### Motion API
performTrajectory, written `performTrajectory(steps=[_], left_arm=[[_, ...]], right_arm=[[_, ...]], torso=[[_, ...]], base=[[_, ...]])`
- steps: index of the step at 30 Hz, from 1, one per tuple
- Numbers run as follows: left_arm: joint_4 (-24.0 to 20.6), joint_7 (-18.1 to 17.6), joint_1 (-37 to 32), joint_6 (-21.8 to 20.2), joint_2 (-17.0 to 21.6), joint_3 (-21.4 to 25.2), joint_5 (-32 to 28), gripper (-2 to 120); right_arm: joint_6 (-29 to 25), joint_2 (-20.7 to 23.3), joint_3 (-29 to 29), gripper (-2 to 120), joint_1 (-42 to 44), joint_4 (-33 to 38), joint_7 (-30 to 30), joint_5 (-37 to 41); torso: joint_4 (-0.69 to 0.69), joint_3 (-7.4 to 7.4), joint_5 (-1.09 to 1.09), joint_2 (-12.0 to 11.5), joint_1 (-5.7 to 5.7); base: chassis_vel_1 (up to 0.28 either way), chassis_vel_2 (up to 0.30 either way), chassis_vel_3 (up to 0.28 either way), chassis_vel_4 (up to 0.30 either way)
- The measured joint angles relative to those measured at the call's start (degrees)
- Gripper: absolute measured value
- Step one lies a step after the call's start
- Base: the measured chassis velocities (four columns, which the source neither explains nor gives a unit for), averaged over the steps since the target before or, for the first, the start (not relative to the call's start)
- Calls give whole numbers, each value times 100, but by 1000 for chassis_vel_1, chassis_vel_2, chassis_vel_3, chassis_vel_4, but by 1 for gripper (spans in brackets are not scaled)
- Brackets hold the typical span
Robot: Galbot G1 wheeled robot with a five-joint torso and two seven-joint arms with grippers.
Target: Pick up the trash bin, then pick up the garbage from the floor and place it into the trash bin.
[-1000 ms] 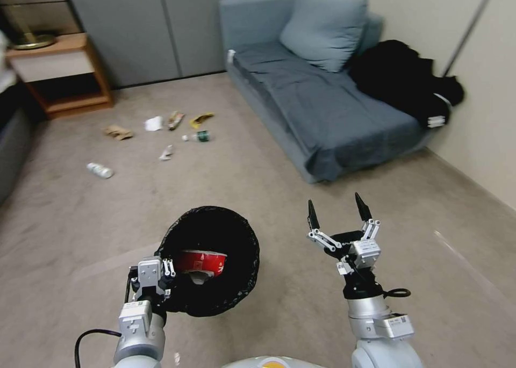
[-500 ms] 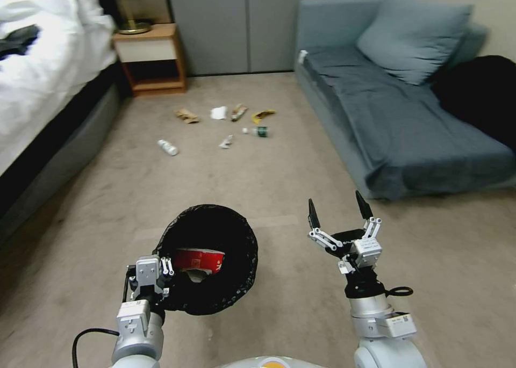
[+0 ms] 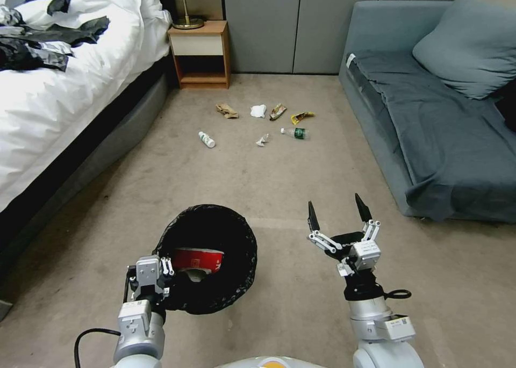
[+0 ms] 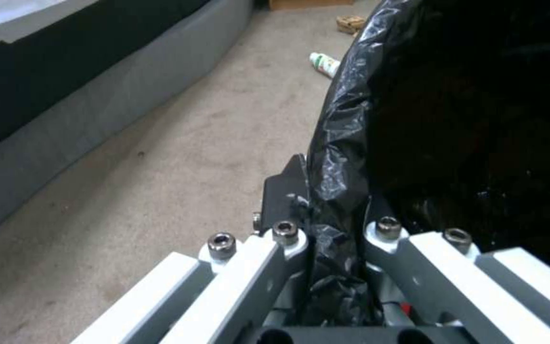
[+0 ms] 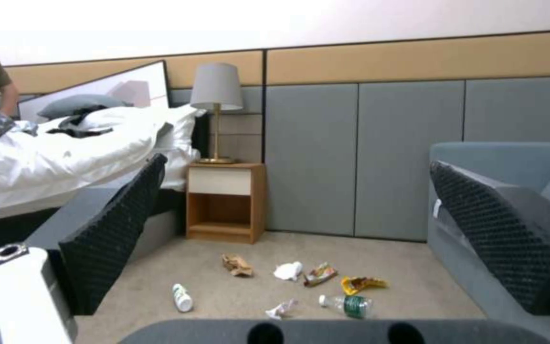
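Observation:
The trash bin (image 3: 248, 244), lined with a black bag, hangs low in front of me with a red-and-white carton (image 3: 199, 260) inside. My left gripper (image 3: 163, 275) is shut on its near rim; the left wrist view shows a finger (image 4: 291, 184) clamping the crinkled liner (image 4: 339, 143). My right gripper (image 3: 338, 209) is held open and empty beside the bin. The garbage lies far ahead on the carpet: a brown scrap (image 3: 227, 110), tissue (image 3: 258, 110), wrappers (image 3: 278, 111) (image 3: 301, 116), a green-label bottle (image 3: 295, 133) (image 5: 346, 304) and a white bottle (image 3: 207, 139) (image 4: 323, 63).
A white bed (image 3: 64, 88) runs along the left and a grey sofa (image 3: 430, 115) along the right. A wooden nightstand (image 3: 199, 53) with a lamp stands against the back wall. Open carpet lies between me and the litter.
The whole view has swung left: the bed has come in, the sofa has shifted right, and the litter now sits centred ahead. Both arms keep their pose.

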State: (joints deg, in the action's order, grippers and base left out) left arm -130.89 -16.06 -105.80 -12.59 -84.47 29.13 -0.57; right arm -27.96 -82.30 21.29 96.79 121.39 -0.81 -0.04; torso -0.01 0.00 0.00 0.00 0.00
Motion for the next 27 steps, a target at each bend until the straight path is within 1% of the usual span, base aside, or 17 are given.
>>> performTrajectory(steps=[14,19,25,27], left_arm=[[0,-2,-22,-7,5,-9,38,3],[0,9,-27,-7,20,-9,38,3],[40,11,-7,-3,23,-8,40,3],[53,9,-2,-2,23,-7,40,3]], right_arm=[[-37,-17,33,100,-11,-15,-3,64],[-35,-16,61,100,-4,7,-7,71],[-22,-23,64,100,-1,21,-7,96],[-22,-26,61,100,-7,6,-7,97]], torso=[[1,0,0,0,0],[1,0,-1,0,0],[2,0,1,0,0],[2,0,-2,0,0]], base=[[-9,6,11,-8],[-139,115,130,-127],[-213,213,210,-206],[-262,258,237,-263]])
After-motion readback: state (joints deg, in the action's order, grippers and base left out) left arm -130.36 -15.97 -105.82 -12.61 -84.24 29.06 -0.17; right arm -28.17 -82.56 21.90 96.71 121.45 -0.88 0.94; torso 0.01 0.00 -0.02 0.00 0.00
